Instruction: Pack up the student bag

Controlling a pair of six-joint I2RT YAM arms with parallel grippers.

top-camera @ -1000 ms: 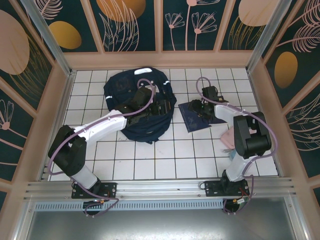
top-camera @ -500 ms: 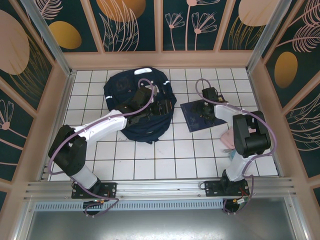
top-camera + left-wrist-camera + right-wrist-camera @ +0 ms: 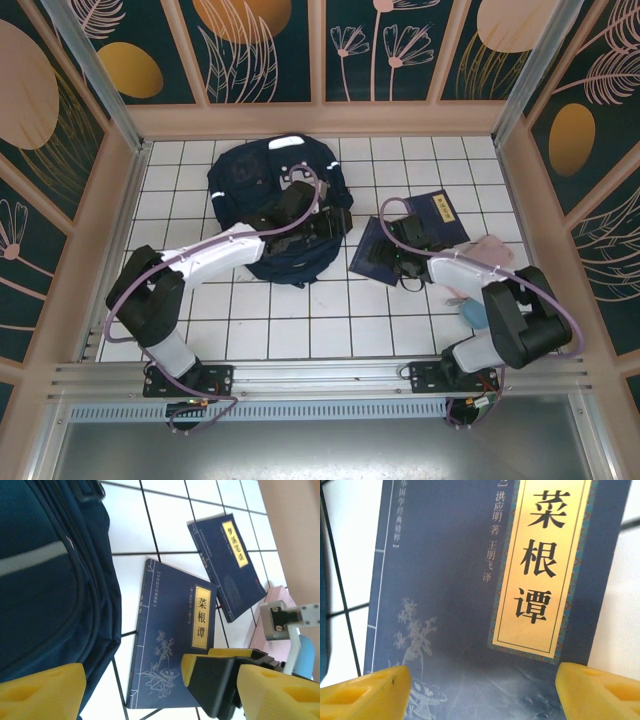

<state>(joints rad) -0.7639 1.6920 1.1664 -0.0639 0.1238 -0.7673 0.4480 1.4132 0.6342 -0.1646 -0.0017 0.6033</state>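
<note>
Right pincer [image 3: 480,695] spread wide, clamped on nothing, hovering low over the near booklet [image 3: 470,580], one yellow pad [image 3: 360,695] off each side of the lower cover. Likely step: lifting this booklet for packing. Thin, flat on tile, so poor odds pinching straight down. Better to come in at a free edge, work one pad under the cover, close slowly, and lift level to avoid splaying pages.

Left pincer [image 3: 160,695] likewise apart and empty, low beside the student bag [image 3: 45,580]. Worth keeping there to hold the mouth open.

Student bag slumped left of centre on the tiled table [image 3: 300,320], navy flank just beside the near booklet. Second booklet [image 3: 437,212] further right, apart.

White glossy tiles, dark grout, probably slippery under a sliding cover. Beyond, wood-framed dark floral panels [image 3: 260,50] closing in three sides.
</note>
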